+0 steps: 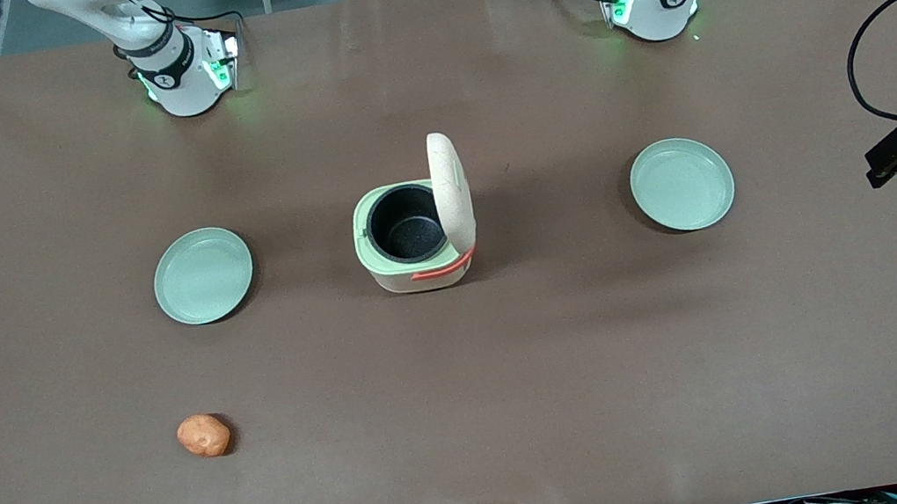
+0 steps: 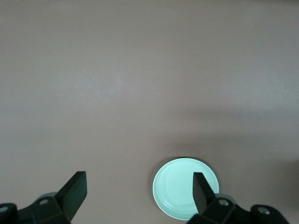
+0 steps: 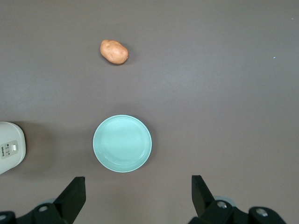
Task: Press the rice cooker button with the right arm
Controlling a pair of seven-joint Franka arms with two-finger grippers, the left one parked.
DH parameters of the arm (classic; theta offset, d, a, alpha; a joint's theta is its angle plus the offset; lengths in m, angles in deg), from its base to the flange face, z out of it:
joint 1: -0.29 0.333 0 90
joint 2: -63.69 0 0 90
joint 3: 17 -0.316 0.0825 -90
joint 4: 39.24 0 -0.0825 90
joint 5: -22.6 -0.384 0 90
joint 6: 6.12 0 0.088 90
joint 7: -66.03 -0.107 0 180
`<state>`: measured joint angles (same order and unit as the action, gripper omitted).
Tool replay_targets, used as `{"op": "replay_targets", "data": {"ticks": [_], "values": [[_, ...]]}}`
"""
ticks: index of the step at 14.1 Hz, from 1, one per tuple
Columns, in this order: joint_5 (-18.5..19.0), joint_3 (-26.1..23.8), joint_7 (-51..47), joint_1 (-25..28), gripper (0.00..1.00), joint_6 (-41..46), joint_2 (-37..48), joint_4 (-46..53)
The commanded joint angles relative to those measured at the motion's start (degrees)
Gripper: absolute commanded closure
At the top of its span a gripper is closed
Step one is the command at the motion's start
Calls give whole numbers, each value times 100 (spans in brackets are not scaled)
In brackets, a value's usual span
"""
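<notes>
Black two-finger gripper (image 3: 135,198) hung well above the table, fingers apart and empty, over a pale green round plate (image 3: 122,143). Cream-beige rice cooker (image 1: 413,226) stood mid-table, lid up — likely done; retreat probably remained.

White right arm (image 1: 162,59), black bands, green lights, seemingly matte black tool (image 3: 135,196)

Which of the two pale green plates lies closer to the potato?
The plate toward the working arm's end of the table, with the potato nearer the front camera. The other plate lies past the rice cooker. The gripper hangs open above.
</notes>
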<state>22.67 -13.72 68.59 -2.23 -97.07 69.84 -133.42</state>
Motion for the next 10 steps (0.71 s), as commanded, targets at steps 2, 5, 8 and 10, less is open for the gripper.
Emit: {"op": "replay_targets", "data": {"ticks": [2,5,8,10], "values": [[47,-65,-1,-91,0,-63,272,-337],[46,-65,-1,-91,0,-46,290,-338],[46,-65,-1,-91,0,-46,290,-338],[46,-65,-1,-91,0,-37,290,-329]]}}
